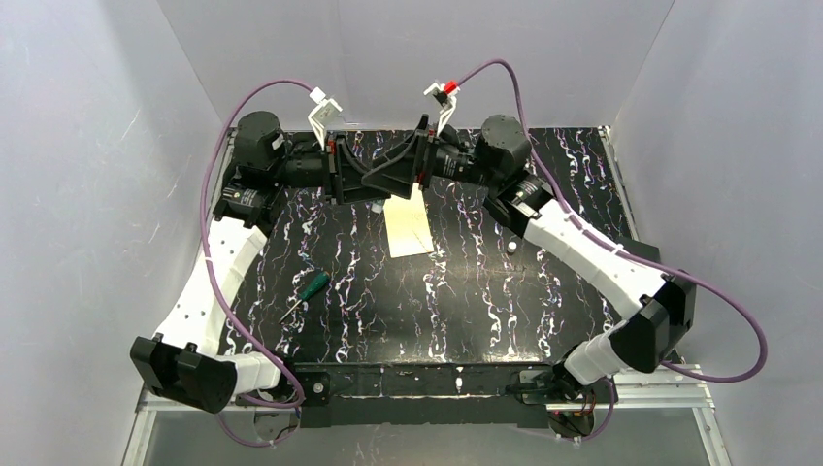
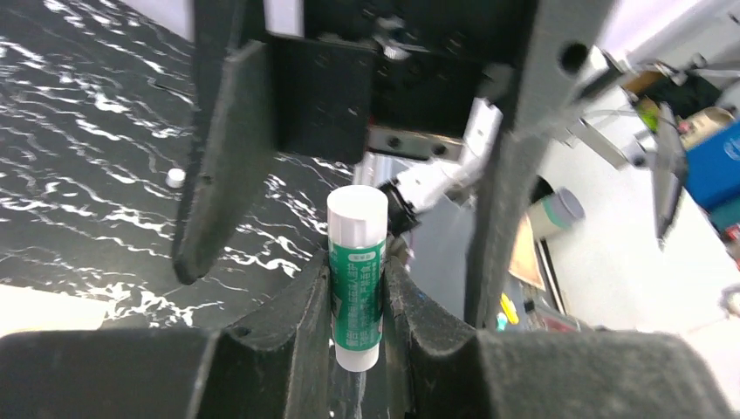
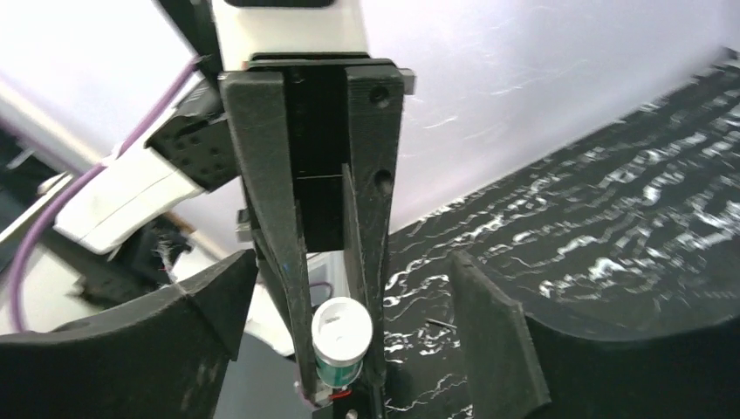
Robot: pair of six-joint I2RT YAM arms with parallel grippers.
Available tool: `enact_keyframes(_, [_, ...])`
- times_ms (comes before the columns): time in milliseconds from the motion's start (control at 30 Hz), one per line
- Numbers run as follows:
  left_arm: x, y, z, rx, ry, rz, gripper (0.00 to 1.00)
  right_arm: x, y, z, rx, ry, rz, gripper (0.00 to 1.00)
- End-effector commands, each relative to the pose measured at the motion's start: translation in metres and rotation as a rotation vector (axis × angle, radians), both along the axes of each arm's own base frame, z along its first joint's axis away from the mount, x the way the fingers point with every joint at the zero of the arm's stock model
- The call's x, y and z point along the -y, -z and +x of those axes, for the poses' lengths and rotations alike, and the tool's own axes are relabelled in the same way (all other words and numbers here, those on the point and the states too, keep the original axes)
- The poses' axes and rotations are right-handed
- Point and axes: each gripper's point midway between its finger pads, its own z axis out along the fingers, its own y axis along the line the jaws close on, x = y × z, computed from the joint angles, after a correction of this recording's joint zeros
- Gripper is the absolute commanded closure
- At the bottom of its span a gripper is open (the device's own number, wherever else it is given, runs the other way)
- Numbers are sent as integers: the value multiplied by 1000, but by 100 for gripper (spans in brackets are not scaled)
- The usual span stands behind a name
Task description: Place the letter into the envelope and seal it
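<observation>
A pale cream-white paper rectangle, the envelope point(image 1: 409, 229), lies flat at the back middle of the table, its far end under the grippers. A corner of it shows in the left wrist view point(image 2: 39, 310). The tan letter does not show on its own. My left gripper point(image 2: 358, 292) is shut on a green-and-white glue stick point(image 2: 356, 271), held above the table. It also shows in the top view point(image 1: 372, 184). My right gripper point(image 3: 349, 340) is open and faces it, its fingers point(image 3: 489, 336) on either side of the glue stick point(image 3: 342, 336). It also shows in the top view point(image 1: 400, 173).
A green-handled screwdriver point(image 1: 308, 294) lies on the black marbled table point(image 1: 466, 301) at the left. A small white round object point(image 1: 510, 248) lies right of the envelope and also shows in the left wrist view point(image 2: 176, 177). White walls enclose the table.
</observation>
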Motion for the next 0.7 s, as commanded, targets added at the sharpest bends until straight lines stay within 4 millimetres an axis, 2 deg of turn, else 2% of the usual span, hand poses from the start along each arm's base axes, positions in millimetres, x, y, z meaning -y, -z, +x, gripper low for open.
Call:
enact_keyframes(0, [-6, -7, 33, 7, -269, 27, 100, 30, -21, 36, -8, 382, -9, 9])
enact_keyframes(100, [-19, -7, 71, -118, -548, -27, 100, 53, -12, 52, 7, 549, 9, 12])
enact_keyframes(200, [-36, -17, 94, -206, -748, -150, 100, 67, 9, 65, 66, 700, -12, 14])
enact_keyframes(267, [-51, -17, 103, -294, -874, -184, 100, 68, 17, 69, 94, 733, -47, 14])
enact_keyframes(433, [-61, -18, 109, -450, -972, -225, 100, 39, 17, 72, 123, 706, -131, 15])
enact_keyframes(467, [-61, -17, 110, -482, -976, -237, 100, 33, 25, 75, 116, 712, -165, 16])
enact_keyframes(667, [-60, -13, 112, -555, -990, -238, 100, 4, 13, 70, 158, 659, -173, 18])
